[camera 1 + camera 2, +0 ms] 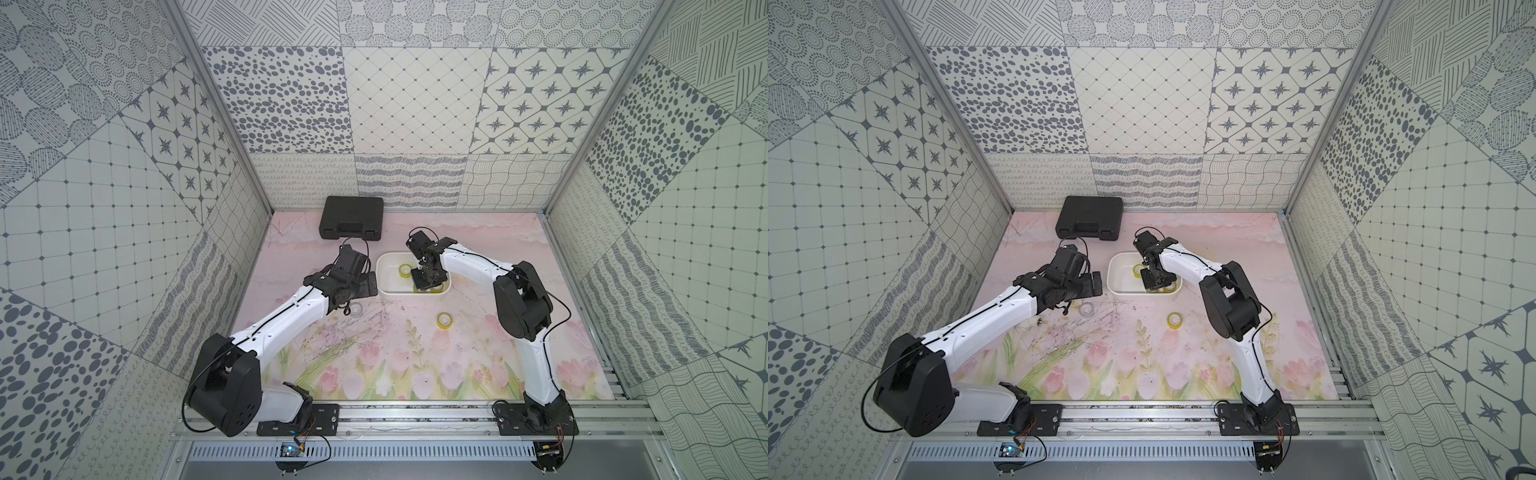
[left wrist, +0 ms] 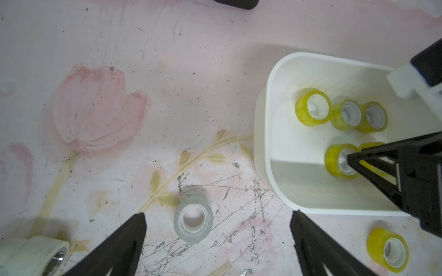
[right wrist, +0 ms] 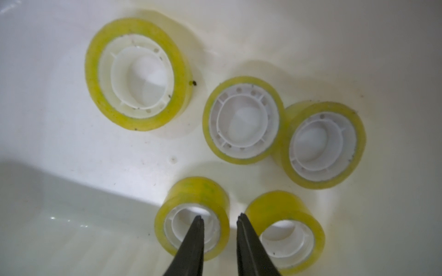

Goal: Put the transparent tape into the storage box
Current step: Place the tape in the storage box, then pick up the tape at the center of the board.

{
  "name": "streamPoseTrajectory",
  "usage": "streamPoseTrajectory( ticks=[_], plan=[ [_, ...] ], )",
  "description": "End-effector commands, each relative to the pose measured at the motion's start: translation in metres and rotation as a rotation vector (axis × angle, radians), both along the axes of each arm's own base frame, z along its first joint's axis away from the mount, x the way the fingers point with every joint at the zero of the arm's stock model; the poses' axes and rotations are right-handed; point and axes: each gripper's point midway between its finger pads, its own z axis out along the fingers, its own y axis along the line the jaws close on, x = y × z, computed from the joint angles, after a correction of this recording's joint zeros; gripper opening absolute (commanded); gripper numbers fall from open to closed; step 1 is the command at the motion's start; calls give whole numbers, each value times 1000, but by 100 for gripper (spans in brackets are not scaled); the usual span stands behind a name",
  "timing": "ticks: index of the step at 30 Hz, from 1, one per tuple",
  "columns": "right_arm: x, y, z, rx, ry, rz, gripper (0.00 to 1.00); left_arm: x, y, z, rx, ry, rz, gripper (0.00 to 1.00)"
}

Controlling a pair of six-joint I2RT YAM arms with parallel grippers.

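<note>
Tape rolls (image 3: 92, 71), five yellowish, sit inside the white storage box (image 2: 262, 133).

Black moulded-plastic hard-shell case (image 1: 351, 218) is laid flat at the far edge of the pink tulip-printed mat (image 1: 374, 353).

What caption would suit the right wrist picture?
Right pincer, tips apart, over five yellowish tape rolls in the white storage box.

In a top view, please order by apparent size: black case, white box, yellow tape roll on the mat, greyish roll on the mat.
1. Storage box and black case: about alike; the box is partly covered by the right arm, so unranked.
2. Yellow roll and greyish roll, both on the mat: far smaller, alike.
</note>
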Motion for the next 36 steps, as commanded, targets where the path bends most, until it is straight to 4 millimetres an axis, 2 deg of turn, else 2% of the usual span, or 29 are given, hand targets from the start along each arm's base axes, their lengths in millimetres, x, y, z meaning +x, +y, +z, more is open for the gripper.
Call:
streamPoseTrajectory(
  ticks=[1, 5, 9, 15, 20, 25, 31, 36],
  plan=[
    [9, 11, 15, 34, -43, 2, 28, -7, 3, -2, -5, 19, 3, 99],
    [16, 18, 40, 79, -87, -1, 29, -13, 6, -4, 3, 35, 4, 99],
    [25, 25, 75, 136, -143, -9, 29, -24, 9, -12, 5, 70, -4, 99],
    [37, 32, 126, 227, -220, -27, 29, -42, 15, -45, 0, 223, 25, 99],
    [39, 34, 156, 283, -263, -32, 29, -51, 25, -71, -13, 308, 91, 99],
    [34, 28, 164, 281, -274, -40, 29, -60, 39, -87, -51, 340, 162, 95],
    [27, 22, 157, 268, -257, -49, 28, -49, 40, -98, -63, 336, 186, 86],
    [25, 21, 156, 266, -252, -52, 28, -40, 42, -102, -45, 317, 198, 83]
  ],
)
